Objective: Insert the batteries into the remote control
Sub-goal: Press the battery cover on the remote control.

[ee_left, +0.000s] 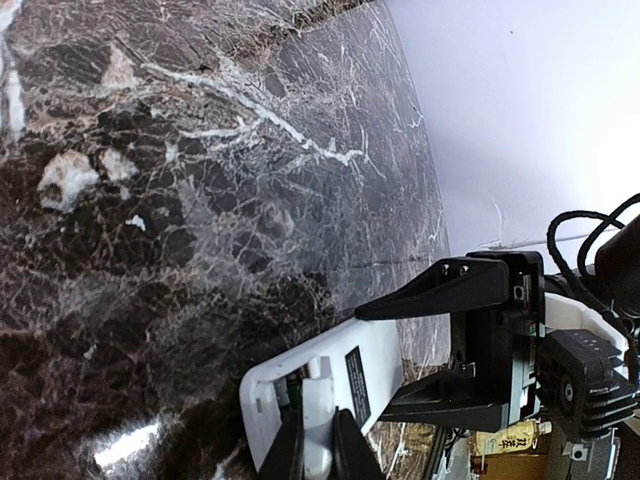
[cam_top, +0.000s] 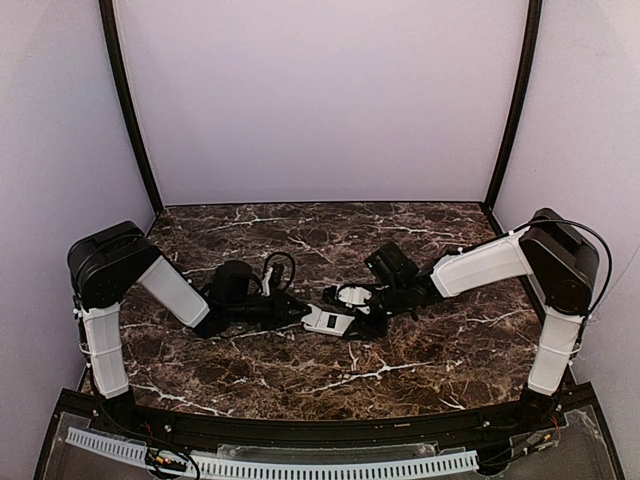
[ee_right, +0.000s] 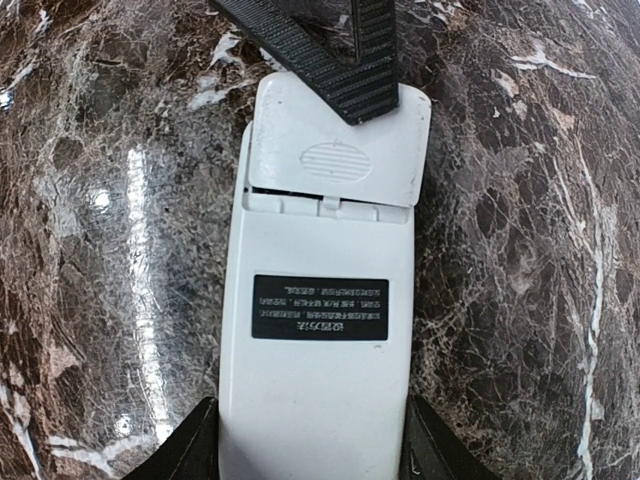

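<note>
White plastic, plain back upward: the remote control (ee_right: pixel 320 240) sits just below the middle of the overhead view, between the two arms, on or just above the dark brown marble surface (ee_right: pixel 520 250). I cannot tell whether it touches the surface.

In the right wrist view it runs up the centre of the frame, with a black printed label (ee_right: pixel 320 307) across its middle. The ribbed battery cover (ee_right: pixel 335 150) is at its upper end, and a thin dark seam shows between the cover and the body.

The right tool (ee_right: pixel 312 430) grips the remote by its two long edges at the bottom of that frame, one black finger (ee_right: pixel 190 450) against each side.

The left tool (ee_right: pixel 365 90) comes in from the top of the frame. Its fingers are drawn almost together and their tips sit on the far end of the battery cover. In the left wrist view a sliver of white shows between them at the bottom edge.
</note>
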Robot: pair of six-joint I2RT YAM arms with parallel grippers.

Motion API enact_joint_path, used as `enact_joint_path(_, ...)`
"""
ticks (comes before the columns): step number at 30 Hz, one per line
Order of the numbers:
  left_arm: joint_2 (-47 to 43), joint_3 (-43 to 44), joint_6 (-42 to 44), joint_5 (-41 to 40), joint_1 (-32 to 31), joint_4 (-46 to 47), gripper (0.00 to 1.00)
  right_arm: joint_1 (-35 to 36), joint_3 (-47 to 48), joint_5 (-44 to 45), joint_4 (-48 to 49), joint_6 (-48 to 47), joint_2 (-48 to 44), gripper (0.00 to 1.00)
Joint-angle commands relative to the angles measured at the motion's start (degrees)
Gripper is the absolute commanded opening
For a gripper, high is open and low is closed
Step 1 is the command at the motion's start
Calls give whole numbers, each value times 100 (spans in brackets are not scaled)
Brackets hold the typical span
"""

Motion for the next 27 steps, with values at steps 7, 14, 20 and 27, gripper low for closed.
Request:
enact_joint_path(7, 95, -118, -528, -75, 40, -59, 9, 15, -63, 67, -72, 52, -71, 3)
enact_joint_path(14, 84, -161, -711, -157, 41, -180, 6, 19, -77, 120, -54, 48, -98, 4)
enact_joint_path(20, 48, -147, -423, -283, 29, -573, 13, 15, -90, 75, -36, 52, -95, 4)
enact_joint_path(27, 45, -101, -191, -401, 29, -885, 27, 13, -81, 29, -43, 51, -91, 3)
